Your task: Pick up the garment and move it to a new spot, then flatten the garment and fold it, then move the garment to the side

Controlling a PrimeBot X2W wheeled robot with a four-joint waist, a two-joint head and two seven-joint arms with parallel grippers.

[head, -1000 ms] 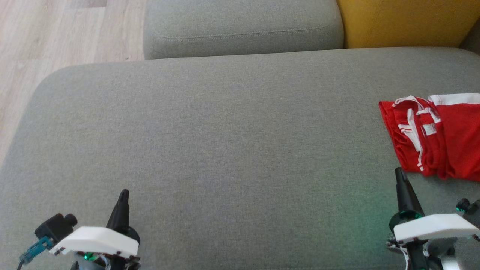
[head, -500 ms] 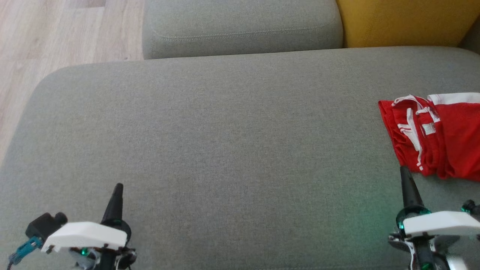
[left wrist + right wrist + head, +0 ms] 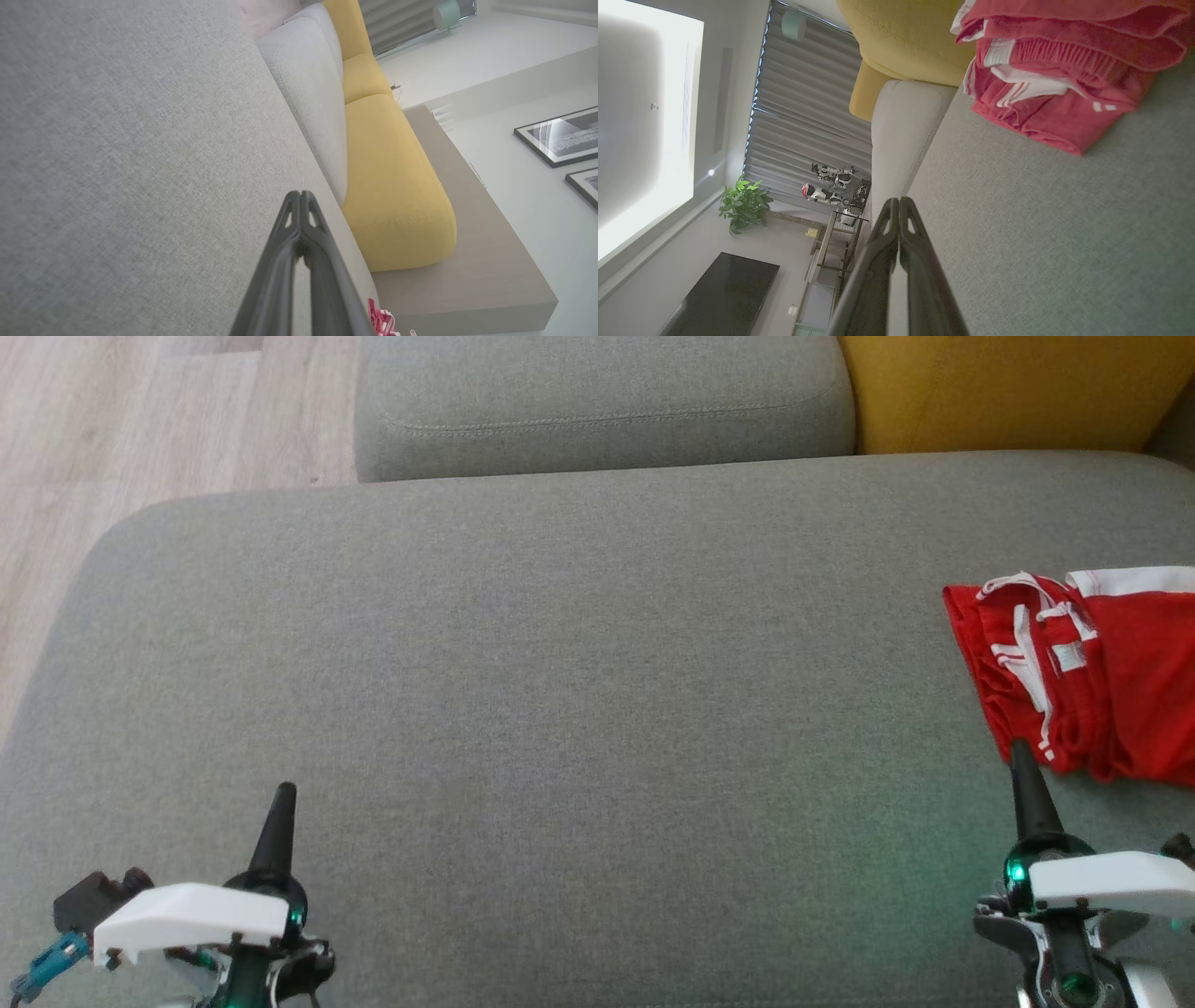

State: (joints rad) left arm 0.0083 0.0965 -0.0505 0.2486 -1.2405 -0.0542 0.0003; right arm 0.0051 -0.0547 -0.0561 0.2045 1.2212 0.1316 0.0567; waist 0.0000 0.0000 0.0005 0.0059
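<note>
Your left gripper (image 3: 283,792) is closed tight, empty | your right gripper (image 3: 1019,748) is closed tight, empty, tip near the red garment (image 3: 1111,672) | garment lies on the grey sofa seat (image 3: 560,663)

- No text, brand, number or sign can be read in any view.
- The small white sewn-in tag (image 3: 1070,658) on the folded red garment with white stripes (image 3: 1130,691) is too small to read.
- The black-framed pictures (image 3: 556,137) are too blurred to show any lettering.
</note>
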